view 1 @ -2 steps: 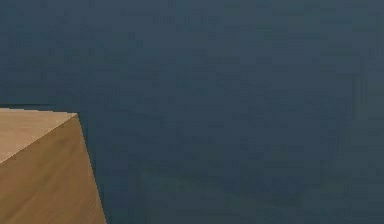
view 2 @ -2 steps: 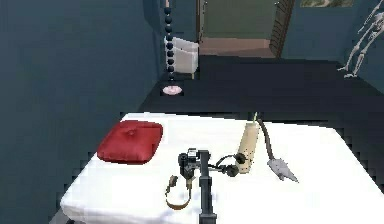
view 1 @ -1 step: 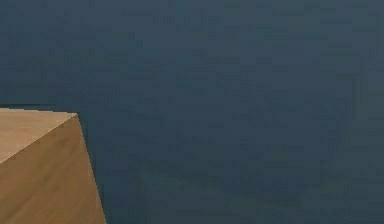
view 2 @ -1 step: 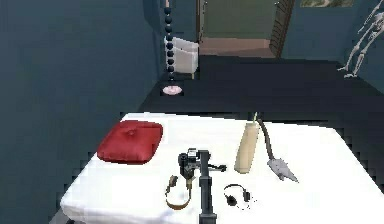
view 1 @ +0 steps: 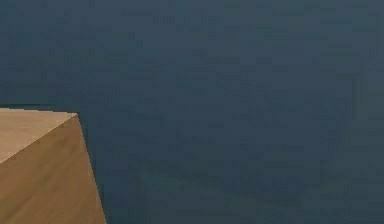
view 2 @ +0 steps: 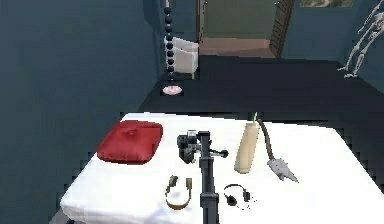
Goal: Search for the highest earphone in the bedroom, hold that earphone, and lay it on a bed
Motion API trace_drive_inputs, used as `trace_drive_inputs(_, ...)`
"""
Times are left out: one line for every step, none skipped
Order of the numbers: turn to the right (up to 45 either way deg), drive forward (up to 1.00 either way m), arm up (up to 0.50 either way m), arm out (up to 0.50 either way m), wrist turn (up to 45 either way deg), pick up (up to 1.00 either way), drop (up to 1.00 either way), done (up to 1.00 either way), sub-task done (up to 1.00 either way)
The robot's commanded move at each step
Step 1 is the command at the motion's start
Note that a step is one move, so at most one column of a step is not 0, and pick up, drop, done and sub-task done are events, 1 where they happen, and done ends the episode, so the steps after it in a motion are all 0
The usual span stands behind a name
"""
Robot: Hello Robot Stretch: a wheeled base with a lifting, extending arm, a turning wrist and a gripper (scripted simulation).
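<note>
Arm side view — white bed (view 2: 330, 150), dark-blue walls (view 2: 60, 60) | red cushion (view 2: 130, 141), earphone (view 2: 236, 194) | claw (view 2: 187, 147): load cannot tell

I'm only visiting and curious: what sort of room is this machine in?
Most likely a bedroom. A wide white bed with a red pillow lying on it takes up the foreground, and a doorway stands beside the dark blue wall beyond.

The wooden block (view 1: 40, 170) was cut by the forward view's corner; whether my gripper (view 2: 187, 148) held anything, I could not tell.
</note>
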Motion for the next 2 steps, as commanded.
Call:
trace_drive_inputs(0.0,0.00,0.00,-0.08,0.0,0.00,0.00,0.00,0.00)
trace_drive_inputs(0.0,0.00,0.00,0.00,0.0,0.00,0.00,1.00,0.00)
